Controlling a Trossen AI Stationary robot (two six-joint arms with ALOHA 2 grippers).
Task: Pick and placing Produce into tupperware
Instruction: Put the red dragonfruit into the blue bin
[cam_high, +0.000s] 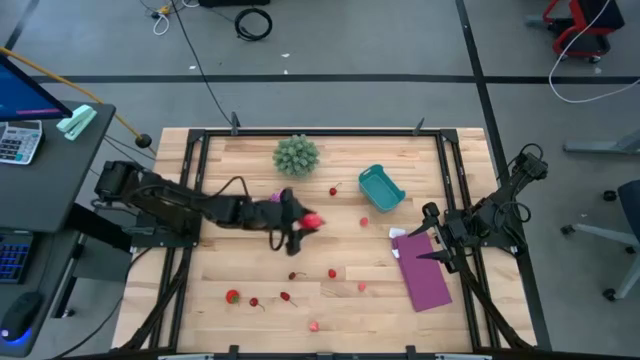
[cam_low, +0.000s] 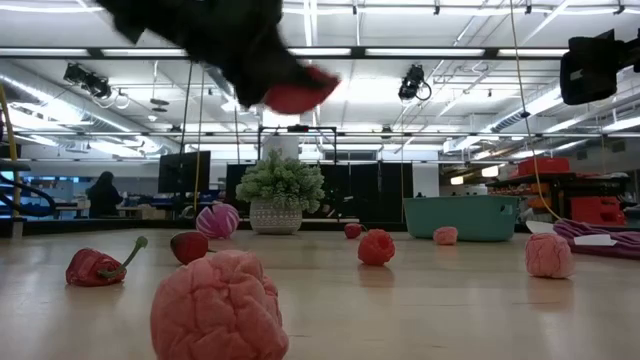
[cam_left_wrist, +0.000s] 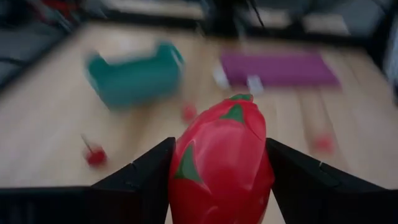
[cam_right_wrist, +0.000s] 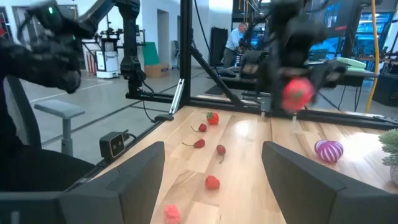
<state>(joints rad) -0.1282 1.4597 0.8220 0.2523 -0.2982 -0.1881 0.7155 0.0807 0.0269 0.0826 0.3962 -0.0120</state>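
My left gripper (cam_high: 306, 220) hangs over the middle of the table, shut on a large red fruit (cam_left_wrist: 221, 165) with green flecks. The teal tub (cam_high: 380, 188) rests on its base toward the far right, past the fruit; it also shows in the left wrist view (cam_left_wrist: 134, 78). A purple-pink striped ball (cam_low: 217, 220) lies near the spiky plant. Several tiny red and pink pieces (cam_high: 332, 273) are scattered on the wood. My right gripper (cam_right_wrist: 214, 186) is open, waiting at the right side by the purple sheet (cam_high: 424, 272). My left gripper pinches the red fruit's wide middle (cam_left_wrist: 186, 168) between its two fingers (cam_left_wrist: 146, 174), one on each side. The fingers slant in from the table's left and above. The fruit's green-tipped end (cam_left_wrist: 239, 99) sticks out past the fingertips. The fruit is lifted clear (cam_low: 295, 95) of the table.
A spiky green ball plant (cam_high: 296, 155) in a pot stands at the far middle, left of the tub. The flat purple sheet with a white tag (cam_high: 400, 236) lies at the right. A small pink piece (cam_low: 215, 305) sits near the front edge. A black frame (cam_high: 190, 200) borders the table.
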